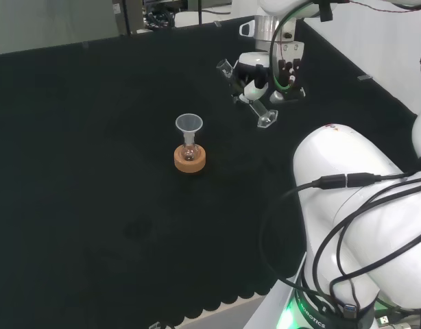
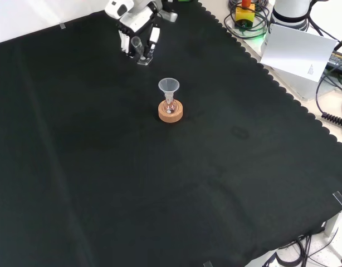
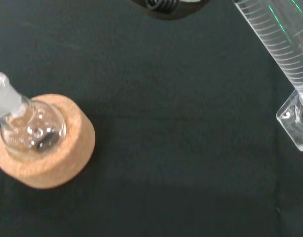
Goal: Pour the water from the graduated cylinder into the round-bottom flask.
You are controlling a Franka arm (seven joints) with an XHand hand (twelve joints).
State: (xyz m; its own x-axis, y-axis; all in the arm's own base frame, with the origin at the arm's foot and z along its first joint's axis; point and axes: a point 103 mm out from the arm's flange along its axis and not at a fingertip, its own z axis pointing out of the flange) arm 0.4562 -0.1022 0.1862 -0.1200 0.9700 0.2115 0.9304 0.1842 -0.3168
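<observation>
The fingers (image 1: 287,72) are curled round the graduated cylinder (image 1: 246,96), which is held by the hand (image 1: 269,75) above the black table (image 1: 94,171), its square foot lifted off the cloth. In the head view the cylinder is seen tilted: its long axis runs from the foot at the lower right up to the open mouth at the upper left, so the mouth is already turned toward the target. The round-bottom flask (image 1: 189,152) is seated in a cork ring (image 1: 190,160) and a clear funnel (image 1: 189,124) is set in its neck. From the cylinder's mouth the funnel lies to the lower left in the head view, well apart; in the front view the flask stands below and a little right of the hand. It is judged that the pour is not yet begun, since the mouth is not over the funnel. The coming move is expected to depend on this gap: the mouth has to be carried across toward the funnel until it is above the funnel's rim, and only then tipped further. Whether water is inside the cylinder cannot be told.
</observation>
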